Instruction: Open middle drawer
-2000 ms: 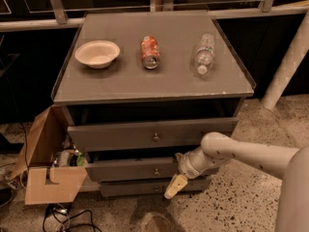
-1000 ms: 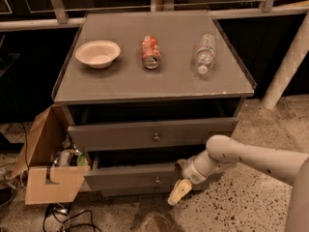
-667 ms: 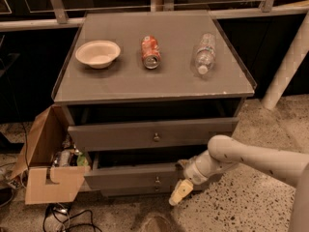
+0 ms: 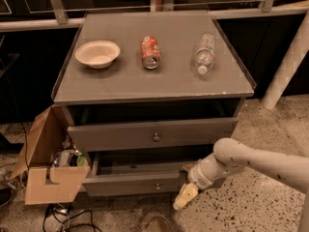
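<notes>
box: open cardboard box on the floor, far left of the gripper and about level with it, beside the cabinet's left side; some small items sit in it.
bowl: on the cabinet top, high above and left of the gripper.
can: lying on its side on the cabinet top, high above and a little left of the gripper.
top drawer: above and left of the gripper, standing slightly out from the cabinet.
middle drawer: just left of the gripper. its front stands well out from the cabinet, with a dark gap showing behind it. its long axis runs left to right, so it would slide out toward the camera.
knob: small and round, at the centre of the middle drawer's front, a short way left of the gripper and slightly above it.
bottle: clear plastic, lying on the cabinet top, high above and a little right of the gripper.
gripper: cream tip pointing down and left, just below the right end of the middle drawer's front. it is not on the knob. it is open. whether it touches the front, i cannot tell.
arm: reaches in from the right, above and right of the gripper.
judgement: the drawer looks partly open. to pull more, the gripper can keep drawing the front toward the camera from where it is.
</notes>
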Robot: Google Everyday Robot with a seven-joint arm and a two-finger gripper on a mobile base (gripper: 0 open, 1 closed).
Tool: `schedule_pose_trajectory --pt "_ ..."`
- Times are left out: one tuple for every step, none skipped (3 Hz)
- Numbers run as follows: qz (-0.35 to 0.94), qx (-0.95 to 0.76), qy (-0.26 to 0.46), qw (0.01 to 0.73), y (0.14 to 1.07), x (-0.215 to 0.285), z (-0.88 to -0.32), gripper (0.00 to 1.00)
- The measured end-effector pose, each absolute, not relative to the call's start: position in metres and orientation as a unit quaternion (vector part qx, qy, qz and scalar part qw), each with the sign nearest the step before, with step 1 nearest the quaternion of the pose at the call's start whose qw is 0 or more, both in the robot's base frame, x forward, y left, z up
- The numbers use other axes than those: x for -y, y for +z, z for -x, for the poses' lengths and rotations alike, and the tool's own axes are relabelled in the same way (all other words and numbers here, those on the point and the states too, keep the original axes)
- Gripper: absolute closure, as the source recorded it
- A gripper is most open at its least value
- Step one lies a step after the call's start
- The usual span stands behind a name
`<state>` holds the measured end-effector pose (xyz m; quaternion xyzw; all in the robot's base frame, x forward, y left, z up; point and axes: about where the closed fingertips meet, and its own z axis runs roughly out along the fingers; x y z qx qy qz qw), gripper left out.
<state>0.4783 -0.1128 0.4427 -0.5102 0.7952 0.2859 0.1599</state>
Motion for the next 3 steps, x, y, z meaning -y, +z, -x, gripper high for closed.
schedule_pose_trajectory --pt "0.51 -0.794 0.288 0.16 0.443 0.112 -0.479 0.0" --pt "0.513 -0.786 0.29 0.189 0.467 0.108 -0.504 0.0" --pt "0.511 -0.783 0.28 0.215 0.489 0.111 -0.52 0.0"
